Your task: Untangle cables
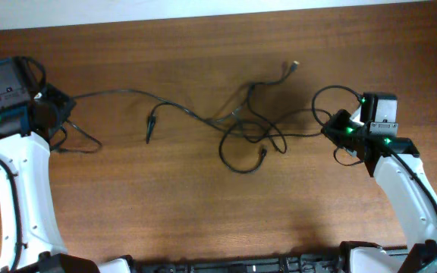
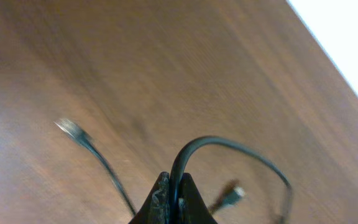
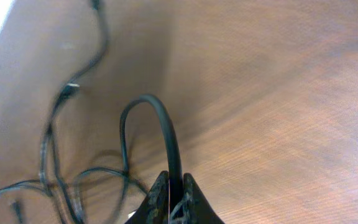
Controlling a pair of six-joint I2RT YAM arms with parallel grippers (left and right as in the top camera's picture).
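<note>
Thin black cables (image 1: 253,129) lie in a loose knot at the table's centre, with strands running out to both sides. One plug end (image 1: 152,123) lies left of the knot. A silver-tipped plug (image 1: 293,67) lies at the back. My left gripper (image 1: 64,108) is shut on a cable strand (image 2: 204,140) at its fingertips (image 2: 176,198). A silver plug (image 2: 70,128) lies nearby. My right gripper (image 1: 329,129) is shut on another cable strand (image 3: 160,118) at its fingertips (image 3: 171,200), with the knot (image 3: 61,180) to its left.
The brown wooden table (image 1: 203,205) ends at a white strip along the back (image 1: 203,9). Thicker black wires (image 1: 332,92) fixed to the arms loop near the left wrist (image 1: 36,72) and the right wrist. The arm bases stand at the front corners.
</note>
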